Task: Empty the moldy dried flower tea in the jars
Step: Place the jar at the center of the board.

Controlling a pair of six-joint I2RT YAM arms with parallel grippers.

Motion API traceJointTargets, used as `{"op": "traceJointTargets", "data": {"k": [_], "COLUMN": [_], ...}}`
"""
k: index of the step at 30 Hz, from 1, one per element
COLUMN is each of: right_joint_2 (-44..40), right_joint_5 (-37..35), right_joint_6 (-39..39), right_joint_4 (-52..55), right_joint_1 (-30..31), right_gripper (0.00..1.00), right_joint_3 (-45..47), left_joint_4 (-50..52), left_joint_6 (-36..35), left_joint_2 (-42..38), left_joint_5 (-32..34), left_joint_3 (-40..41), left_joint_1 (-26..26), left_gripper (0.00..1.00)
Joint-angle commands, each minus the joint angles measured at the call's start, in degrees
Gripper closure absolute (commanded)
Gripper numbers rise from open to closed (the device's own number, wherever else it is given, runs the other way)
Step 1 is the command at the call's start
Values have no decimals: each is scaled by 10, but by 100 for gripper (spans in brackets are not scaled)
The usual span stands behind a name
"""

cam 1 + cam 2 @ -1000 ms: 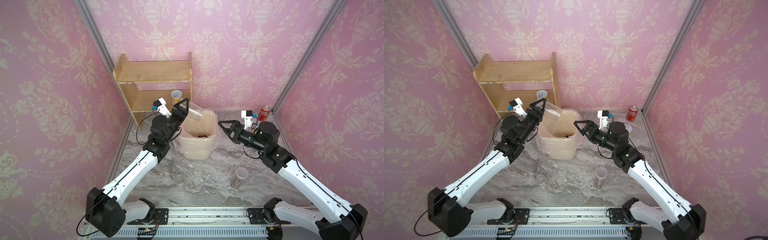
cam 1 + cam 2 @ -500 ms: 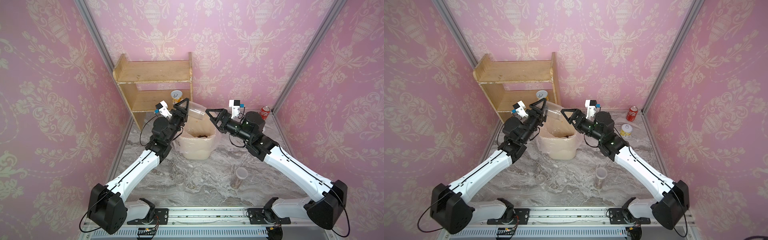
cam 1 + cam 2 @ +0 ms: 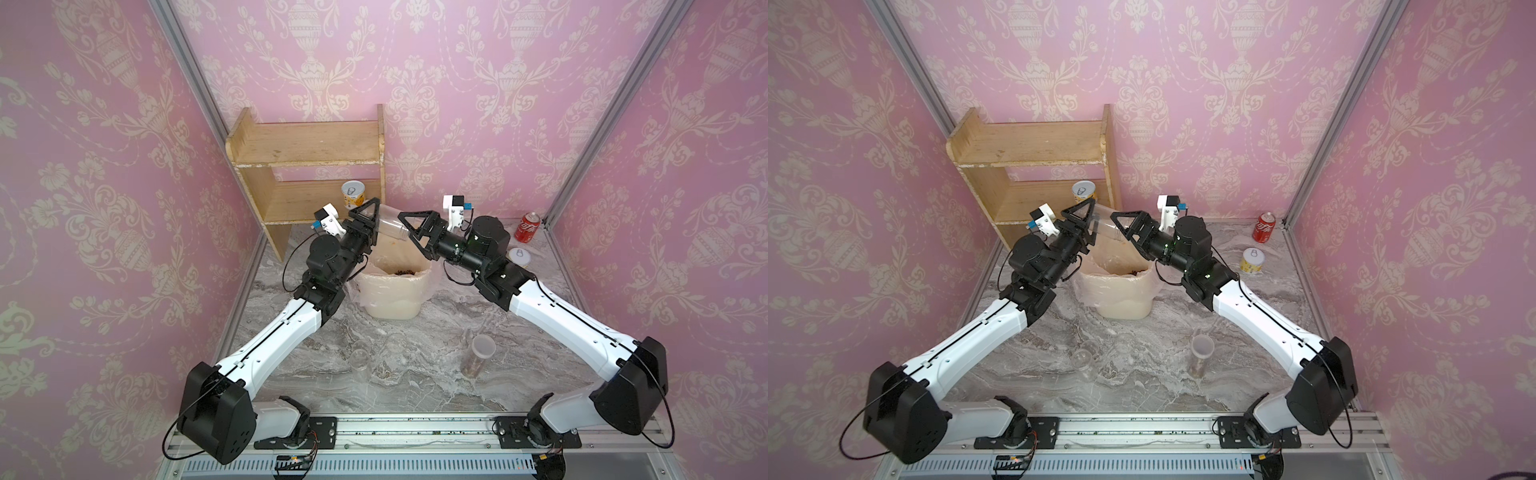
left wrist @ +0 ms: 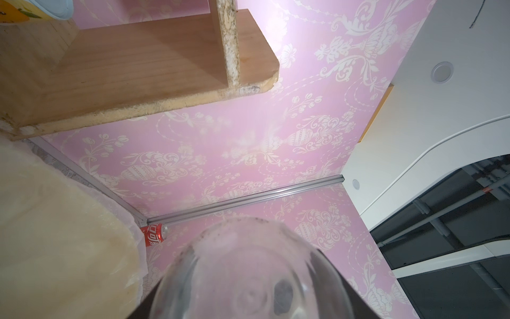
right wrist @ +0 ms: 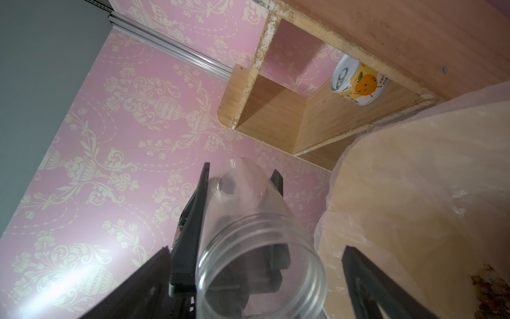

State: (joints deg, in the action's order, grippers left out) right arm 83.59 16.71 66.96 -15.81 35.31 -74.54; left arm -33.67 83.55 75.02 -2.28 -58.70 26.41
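My left hand (image 3: pixel 367 215) grips the clear plastic jar (image 3: pixel 388 226), tipped mouth toward 4 o'clock over the cream bag-lined bin (image 3: pixel 392 297). My right hand (image 3: pixel 407 229) gapes wide around that mouth, empty.

In the left wrist view the jar (image 4: pixel 248 273) is blurred and cropped by the picture's edge.

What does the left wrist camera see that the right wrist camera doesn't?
Only the left wrist view shows the red cola can at the foot of the wall. Only the right wrist view shows the open mouth of the clear jar, the left end effector gripping it, and dried flower tea inside the bagged bin. Both show the jar, the bin and the wooden shelf.
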Motion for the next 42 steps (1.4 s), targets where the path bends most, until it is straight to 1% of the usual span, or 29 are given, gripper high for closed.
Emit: {"op": "traceJointTargets", "data": {"k": [1,19,27,30,36,40,42], "right_joint_2": [6,58,61,59,46,20,3], "right_joint_5": [9,33,30,29,27,24,19], "right_joint_6": [14,51,55,53,33,1,-24], "right_joint_4": [-30,-63,-66,-66,-51,-22,11], "right_joint_1": [5,14,14,14,13,13,13], "right_gripper": [3,20,35,39,45,47,47], "right_joint_3": [-23,-57,-51,-48,-47,-46,-46], "left_joint_4": [-24,-34,-49,-48,-38,-1,26], "left_joint_6": [10,30,51,49,31,-15,-48], "left_joint_2": [-2,6,14,15,8,-11,-27], "left_joint_5": [-12,-18,-22,-25,-23,-26,-30], "left_joint_3": [6,6,12,9,9,7,7], "left_joint_1": [-2,-2,-2,-2,-4,-11,-20], "left_gripper": [83,81,76,67,26,1,1]}}
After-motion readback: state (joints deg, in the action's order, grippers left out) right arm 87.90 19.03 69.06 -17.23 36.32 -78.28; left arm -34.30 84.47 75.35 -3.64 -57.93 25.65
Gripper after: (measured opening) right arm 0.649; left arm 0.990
